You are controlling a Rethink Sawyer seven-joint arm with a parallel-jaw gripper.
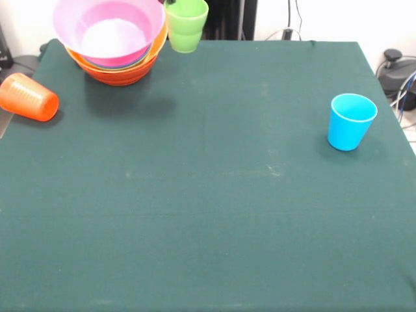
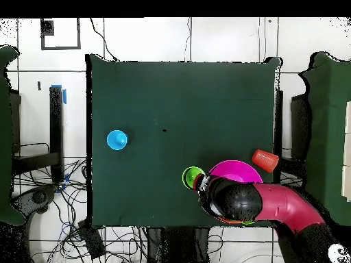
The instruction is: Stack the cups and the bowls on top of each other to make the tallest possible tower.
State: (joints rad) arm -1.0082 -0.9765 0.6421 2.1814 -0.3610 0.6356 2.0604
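A pile of nested bowls (image 1: 117, 65) stands at the table's far left in the front view, with the large pink bowl (image 1: 109, 29) on top, tilted, and orange bowls under it. In the overhead view the pink bowl (image 2: 236, 171) is partly hidden by my arm. My gripper (image 2: 199, 182) grips the rim of the lime green cup (image 2: 192, 177). The cup (image 1: 187, 25) hangs upright right beside the pile, well above the table. Only a dark tip of the gripper (image 1: 170, 3) shows in the front view. The orange cup (image 1: 28, 97) lies on its side at the left edge. The light blue cup (image 1: 351, 121) stands upright at the right.
The dark green table (image 1: 214, 195) has its far edge just behind the pile. Cables and a black stand (image 1: 396, 71) lie off the table's right side. My red arm (image 2: 288, 209) comes in over the pile in the overhead view.
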